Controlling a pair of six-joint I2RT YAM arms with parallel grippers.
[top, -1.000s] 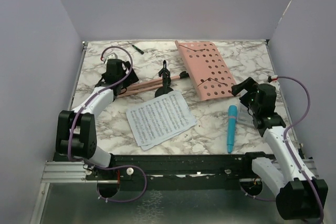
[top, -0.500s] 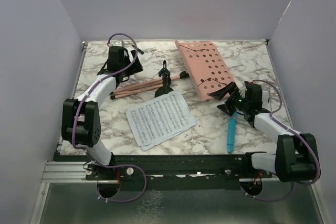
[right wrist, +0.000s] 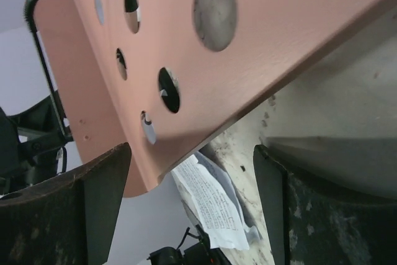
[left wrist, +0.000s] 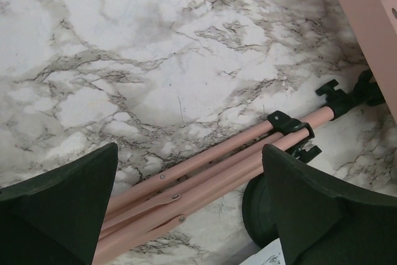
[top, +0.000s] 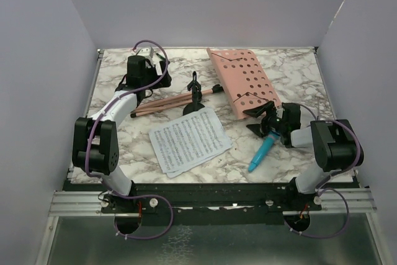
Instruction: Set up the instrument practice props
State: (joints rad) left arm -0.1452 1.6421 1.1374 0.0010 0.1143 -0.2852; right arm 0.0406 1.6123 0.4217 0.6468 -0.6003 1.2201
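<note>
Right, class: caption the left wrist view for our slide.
Open left gripper over folded pink tripod legs on marble table.

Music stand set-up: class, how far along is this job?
Done: nothing; the music stand lies flat, sheet music and microphone lie loose. In hand: left pincer open over the folded legs, right pincer open at the stand's desk edge. Left: every prop needs setting up.

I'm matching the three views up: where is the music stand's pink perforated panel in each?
Top external: pink panel, upper centre-right.
Left wrist: only its edge, top-right corner.
Right wrist: it fills the upper half.
Shared landmark: the sheet-music pages.
</note>
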